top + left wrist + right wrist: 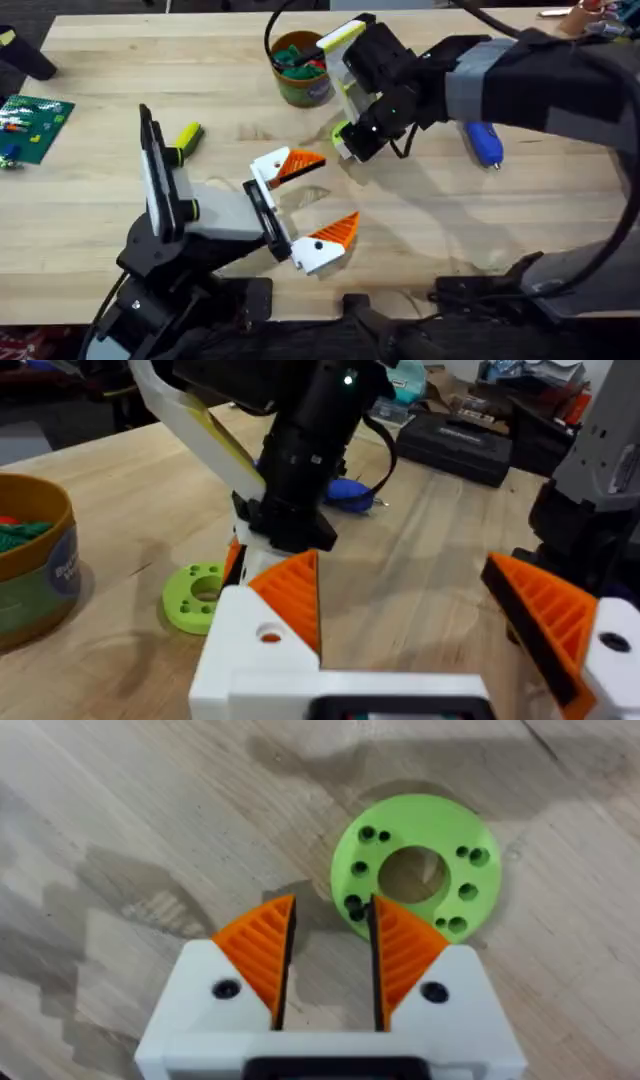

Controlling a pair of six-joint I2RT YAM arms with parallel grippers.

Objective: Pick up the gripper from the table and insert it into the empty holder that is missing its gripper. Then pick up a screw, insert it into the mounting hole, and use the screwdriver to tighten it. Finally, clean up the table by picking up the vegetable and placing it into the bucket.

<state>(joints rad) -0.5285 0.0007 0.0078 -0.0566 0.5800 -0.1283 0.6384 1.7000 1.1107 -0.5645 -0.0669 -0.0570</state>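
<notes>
Lime-green mechanical part flat on the table (120, 840), rim touching the right gripper (330, 960) fingertips, narrow gap, nothing held, round disc, central hole, dark specks, left gripper (312, 212) spread wide nearby

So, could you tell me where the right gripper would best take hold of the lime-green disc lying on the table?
Probably at the rim. The disc lies flat on the table, so its face gives nothing to pinch. Coming from above, one finger could drop into the central hole and the other outside the rim nearest the right gripper, whose narrowly parted fingers would need to straddle that band.
</notes>
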